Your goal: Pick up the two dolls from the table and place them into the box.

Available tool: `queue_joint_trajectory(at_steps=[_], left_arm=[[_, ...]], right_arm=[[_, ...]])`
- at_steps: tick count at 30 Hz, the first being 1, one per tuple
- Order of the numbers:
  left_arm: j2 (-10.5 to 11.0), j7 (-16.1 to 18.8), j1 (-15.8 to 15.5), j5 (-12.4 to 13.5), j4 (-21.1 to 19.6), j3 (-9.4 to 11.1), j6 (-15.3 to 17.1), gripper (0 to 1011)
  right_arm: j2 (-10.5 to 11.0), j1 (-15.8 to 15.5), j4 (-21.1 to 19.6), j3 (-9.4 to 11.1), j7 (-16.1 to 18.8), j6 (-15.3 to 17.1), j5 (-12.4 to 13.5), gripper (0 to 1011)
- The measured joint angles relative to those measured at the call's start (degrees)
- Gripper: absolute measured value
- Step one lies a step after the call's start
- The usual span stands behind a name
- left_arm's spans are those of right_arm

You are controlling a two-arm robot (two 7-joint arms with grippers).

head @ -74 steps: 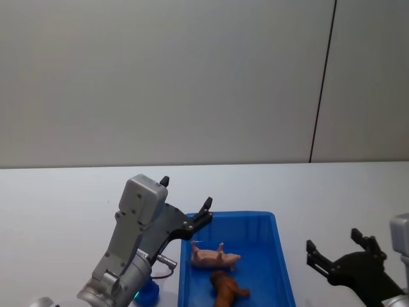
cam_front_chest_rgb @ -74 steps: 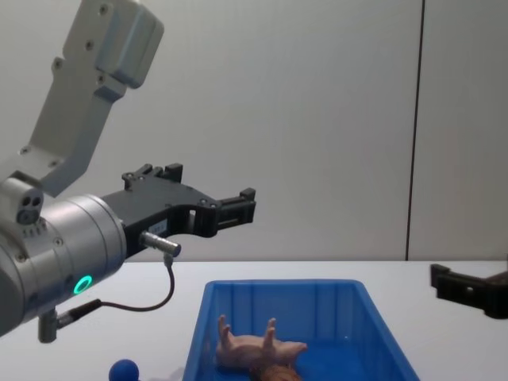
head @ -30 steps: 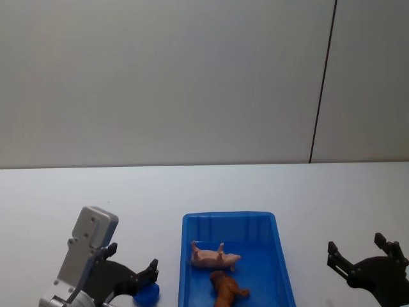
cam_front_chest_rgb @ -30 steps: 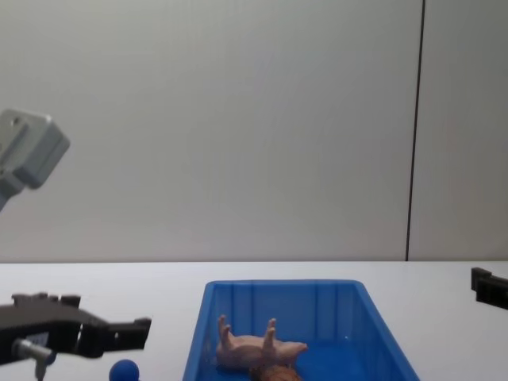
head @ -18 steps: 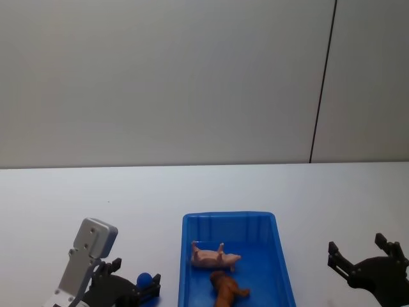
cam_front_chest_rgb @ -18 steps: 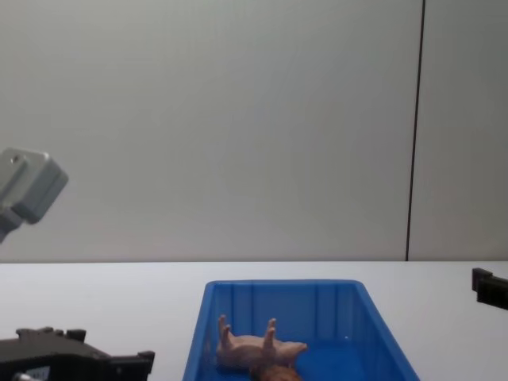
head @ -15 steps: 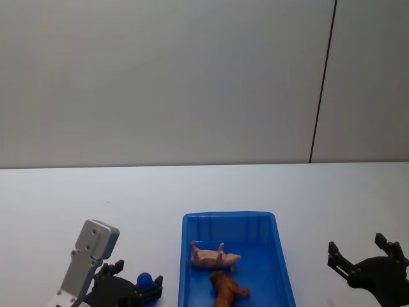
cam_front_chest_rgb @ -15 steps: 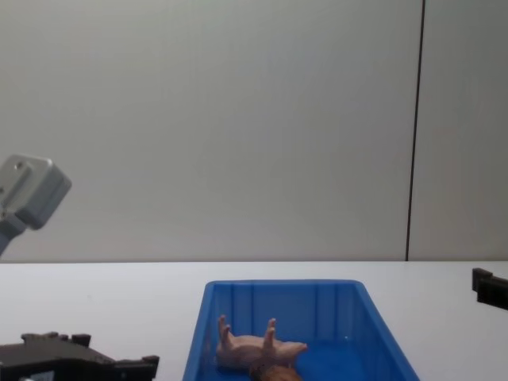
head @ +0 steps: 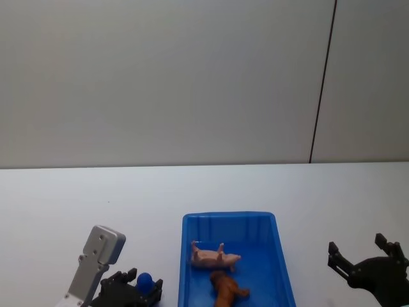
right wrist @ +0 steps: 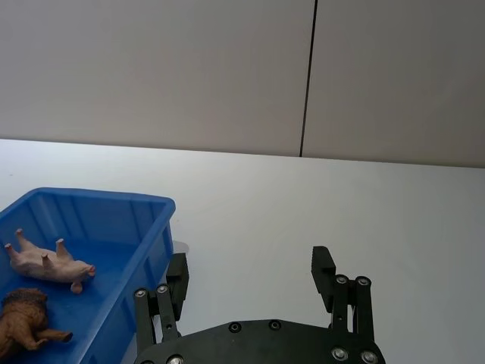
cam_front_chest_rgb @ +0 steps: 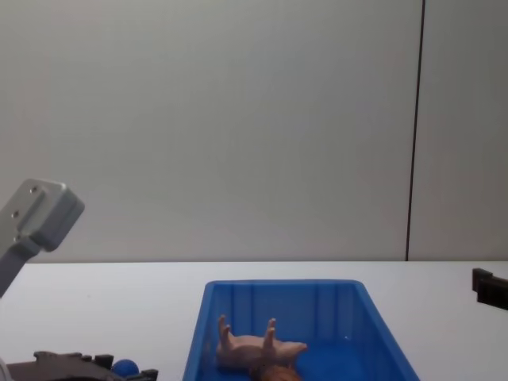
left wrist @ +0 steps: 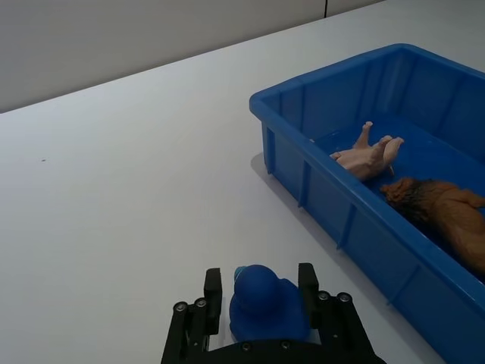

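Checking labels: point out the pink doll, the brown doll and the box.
pink doll (head: 214,257), head view, on its belly, legs up.
brown doll (left wrist: 447,211), left wrist view, on its furry body.
box (head: 228,217), head view, on the far rim.

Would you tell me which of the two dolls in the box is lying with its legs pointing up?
The pale pink doll, deeper in the box; its thin legs stick up, while the reddish-brown doll lies on its side nearer the robot.

A pale pink doll (head: 214,257) and a reddish-brown doll (head: 227,290) lie in a bright blue box (head: 279,256) on a white table (head: 96,198).
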Motion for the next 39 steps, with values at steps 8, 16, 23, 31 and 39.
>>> queue_joint_trajectory(at_steps=[8, 16, 23, 31, 39], left_arm=[[-0.15, -0.11, -0.03, 0.4, 0.69, -0.03, -0.26, 413], [-0.15, 0.22, 0.28, 0.58, 0.72, -0.14, -0.89, 278], [-0.37, 0.33, 0.42, 0.84, 0.44, -0.14, -1.96, 228], [-0.62, 0.37, 0.35, 1.6, -1.08, -0.19, -3.53, 187], [-1.04, -1.04, -0.5, 3.71, -3.33, -0.17, -4.75, 142]], right_arm=[[0.0, 0.0, 0.0, 0.0, 0.0, 0.0, 0.0, 1001], [0.0, 0.0, 0.0, 0.0, 0.0, 0.0, 0.0, 1001], [0.0, 0.0, 0.0, 0.0, 0.0, 0.0, 0.0, 1001], [0.0, -0.01, 0.0, 0.0, 0.0, 0.0, 0.0, 1001], [0.0, 0.0, 0.0, 0.0, 0.0, 0.0, 0.0, 1001]])
